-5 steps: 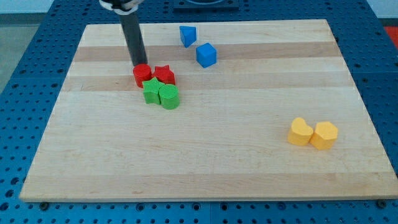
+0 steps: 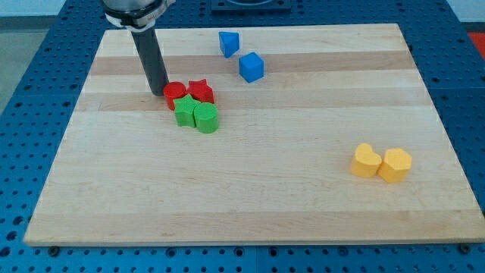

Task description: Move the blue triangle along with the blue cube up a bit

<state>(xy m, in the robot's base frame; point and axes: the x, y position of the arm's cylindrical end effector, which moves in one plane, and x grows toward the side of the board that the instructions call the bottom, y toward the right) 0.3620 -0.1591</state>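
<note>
The blue triangle (image 2: 229,42) lies near the view's top, just left of centre. The blue cube (image 2: 251,67) sits just below and to its right, a small gap between them. My tip (image 2: 159,92) rests on the board at the left side of the red round block (image 2: 174,93), far to the left of and below both blue blocks. The rod rises from it towards the view's top left.
A red star (image 2: 201,91) sits right of the red round block. A green star (image 2: 184,111) and a green round block (image 2: 205,117) lie just below them. Two yellow blocks (image 2: 366,161) (image 2: 395,164) sit at the lower right. The wooden board (image 2: 250,197) ends in blue perforated table.
My tip has moved left and slightly down, from above the red round block to its left side. The red round block has shifted slightly down; no other block has visibly moved.
</note>
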